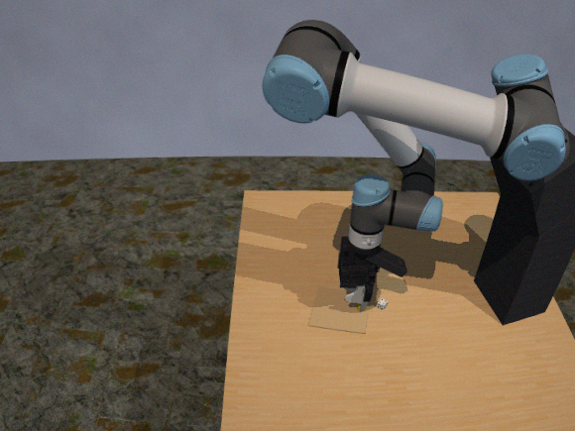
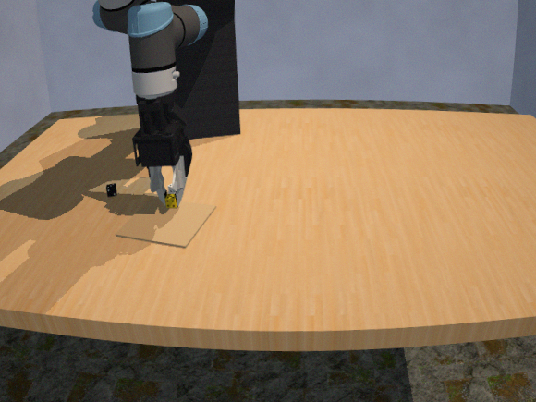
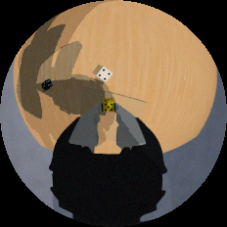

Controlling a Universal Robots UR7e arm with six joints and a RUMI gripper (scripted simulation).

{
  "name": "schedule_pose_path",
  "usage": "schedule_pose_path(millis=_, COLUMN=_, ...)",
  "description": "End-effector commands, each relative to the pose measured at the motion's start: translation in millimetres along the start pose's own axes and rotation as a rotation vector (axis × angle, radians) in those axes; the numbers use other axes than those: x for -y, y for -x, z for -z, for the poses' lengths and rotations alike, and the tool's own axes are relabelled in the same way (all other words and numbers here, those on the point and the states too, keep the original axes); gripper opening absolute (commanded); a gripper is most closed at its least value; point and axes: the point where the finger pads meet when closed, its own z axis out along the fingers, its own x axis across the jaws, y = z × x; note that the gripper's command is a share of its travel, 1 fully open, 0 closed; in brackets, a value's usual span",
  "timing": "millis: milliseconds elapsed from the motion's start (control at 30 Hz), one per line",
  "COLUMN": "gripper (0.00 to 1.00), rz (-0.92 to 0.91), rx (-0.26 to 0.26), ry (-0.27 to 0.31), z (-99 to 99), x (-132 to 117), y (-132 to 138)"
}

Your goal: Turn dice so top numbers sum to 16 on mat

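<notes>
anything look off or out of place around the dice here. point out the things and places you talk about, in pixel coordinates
Nothing looks damaged or spilled. The black die (image 2: 111, 189) (image 3: 47, 84) and white die (image 1: 382, 304) (image 3: 104, 73) are off the mat (image 1: 338, 321) (image 2: 185, 227), simply unplaced so far; the yellow die (image 2: 171, 201) (image 3: 109, 105) is gripped in the hand (image 2: 173, 200) (image 3: 109, 104).

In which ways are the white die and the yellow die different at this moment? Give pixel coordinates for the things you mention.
The white die (image 1: 382, 304) (image 3: 104, 73) has a pale body with black dots; the yellow die (image 2: 171, 201) (image 3: 109, 105) is yellow with dark dots. The yellow die is pinched between the jaws, whereas the white die is outside them. The yellow die is at the mat (image 1: 338, 322) (image 2: 185, 232); the white die is off it. Both have dark pips.
</notes>
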Motion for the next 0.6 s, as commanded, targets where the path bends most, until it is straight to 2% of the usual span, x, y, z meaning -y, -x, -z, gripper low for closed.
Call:
schedule_pose_path(millis=0, gripper=0.03, rz=0.000, rx=0.000, ry=0.001, z=0.3, x=-0.4, y=0.0)
schedule_pose_path(millis=167, gripper=0.07, rz=0.000, rx=0.000, ry=0.001, z=0.3, x=-0.4, y=0.0)
schedule_pose_path(millis=200, gripper=0.10, rz=0.000, rx=0.000, ry=0.001, z=0.3, x=-0.4, y=0.0)
schedule_pose_path(millis=333, gripper=0.10, rz=0.000, rx=0.000, ry=0.001, z=0.3, x=-0.4, y=0.0)
schedule_pose_path(millis=367, gripper=0.14, rz=0.000, rx=0.000, ry=0.001, z=0.3, x=-0.4, y=0.0)
schedule_pose_path(millis=433, gripper=0.14, rz=0.000, rx=0.000, ry=0.001, z=0.3, x=-0.4, y=0.0)
schedule_pose_path(millis=567, gripper=0.21, rz=0.000, rx=0.000, ry=0.001, z=0.3, x=-0.4, y=0.0)
